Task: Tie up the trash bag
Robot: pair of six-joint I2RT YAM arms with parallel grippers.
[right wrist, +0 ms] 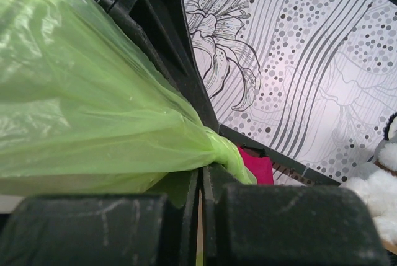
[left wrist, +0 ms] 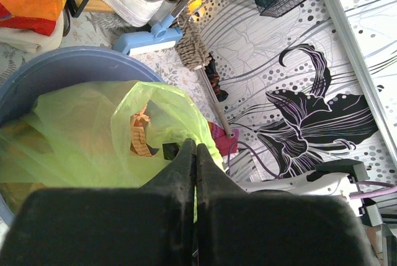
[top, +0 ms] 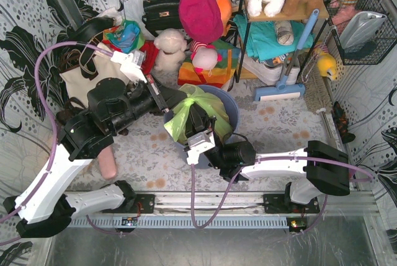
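The lime-green trash bag sits in the round blue-grey bin at mid-table, its top drawn up into folds. My left gripper reaches in from the left and is shut on the bag's plastic. In the left wrist view the closed jaws pinch a green sliver of the bag, with tan waste showing through. My right gripper is at the bag's near side. In the right wrist view it is shut on a twisted strand of the bag.
A cream tote bag stands behind the left arm. Plush toys, a red bag and a shelf crowd the back. A blue mop head lies at the right rear. A pink object lies by the left arm.
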